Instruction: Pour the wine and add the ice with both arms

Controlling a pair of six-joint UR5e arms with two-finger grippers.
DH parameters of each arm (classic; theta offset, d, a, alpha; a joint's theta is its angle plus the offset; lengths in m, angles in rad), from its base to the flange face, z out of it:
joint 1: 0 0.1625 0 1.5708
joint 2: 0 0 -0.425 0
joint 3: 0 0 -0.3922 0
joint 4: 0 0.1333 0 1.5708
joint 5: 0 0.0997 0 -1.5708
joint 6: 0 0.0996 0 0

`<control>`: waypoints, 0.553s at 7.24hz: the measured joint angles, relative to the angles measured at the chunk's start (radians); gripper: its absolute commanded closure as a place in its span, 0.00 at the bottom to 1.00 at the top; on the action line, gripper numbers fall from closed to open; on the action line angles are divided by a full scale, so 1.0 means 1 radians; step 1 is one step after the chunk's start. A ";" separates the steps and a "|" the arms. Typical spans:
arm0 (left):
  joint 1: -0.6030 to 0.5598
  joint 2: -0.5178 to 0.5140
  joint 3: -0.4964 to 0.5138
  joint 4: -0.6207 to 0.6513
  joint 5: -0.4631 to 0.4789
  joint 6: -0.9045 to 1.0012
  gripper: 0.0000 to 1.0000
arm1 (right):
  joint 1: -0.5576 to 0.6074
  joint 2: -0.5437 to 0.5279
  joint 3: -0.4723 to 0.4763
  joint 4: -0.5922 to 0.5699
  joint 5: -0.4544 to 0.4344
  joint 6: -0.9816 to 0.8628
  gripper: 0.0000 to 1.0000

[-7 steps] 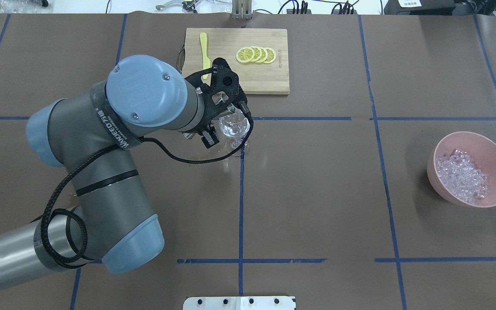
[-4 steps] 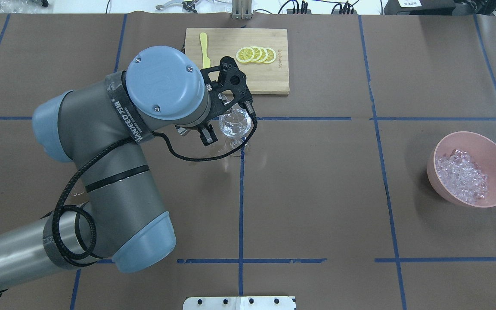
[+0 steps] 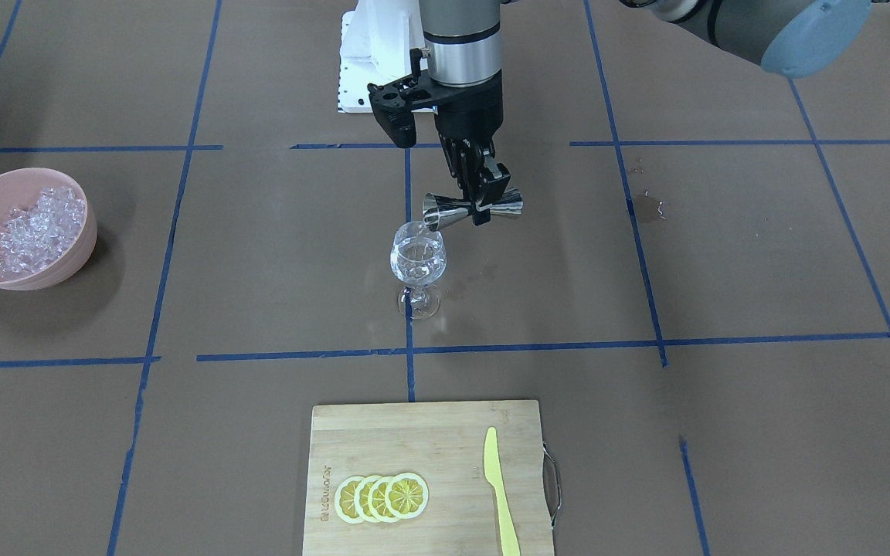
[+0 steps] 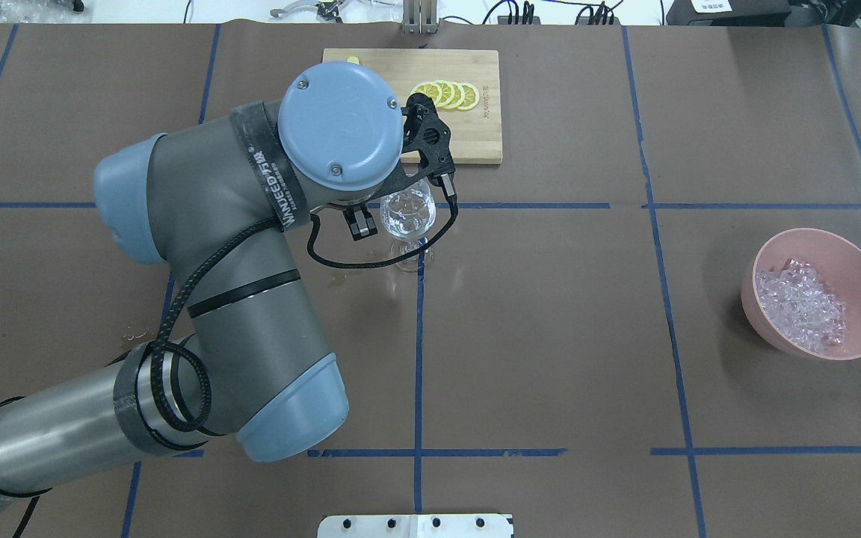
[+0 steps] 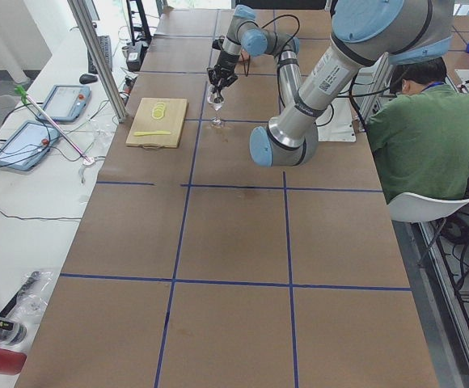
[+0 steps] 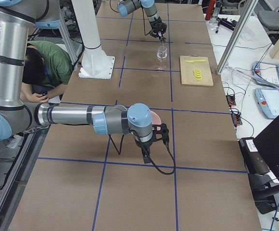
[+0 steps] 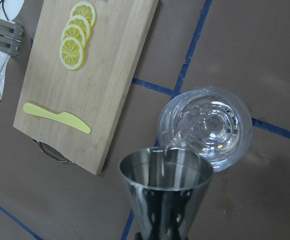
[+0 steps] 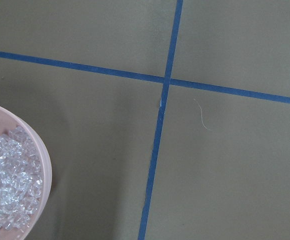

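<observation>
Facing the robot, the left end effector (image 3: 484,202) is clamped on the waist of a steel measuring cup (image 3: 445,208) tipped sideways, its mouth just above the rim of the wine glass (image 3: 417,259) standing on the tabletop (image 3: 723,255); the ice (image 3: 32,232) lies heaped in a pink bowl (image 3: 66,262), well apart from that end effector. Overhead, the glass is just beside it; the bowl sits far off on the other side. From the right end, the right end effector (image 6: 151,139) hangs near the bowl; whether it is wide or narrow I cannot tell.
</observation>
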 measured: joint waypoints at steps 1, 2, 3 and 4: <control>0.001 -0.014 0.013 0.025 0.018 0.023 1.00 | 0.000 0.000 0.000 0.000 0.000 0.000 0.00; 0.002 -0.032 0.027 0.053 0.041 0.044 1.00 | 0.000 0.000 0.000 0.000 0.000 0.000 0.00; 0.004 -0.053 0.043 0.079 0.055 0.068 1.00 | 0.000 0.000 0.000 0.000 0.001 0.000 0.00; 0.008 -0.064 0.053 0.092 0.067 0.086 1.00 | 0.000 -0.001 0.000 0.000 0.001 0.000 0.00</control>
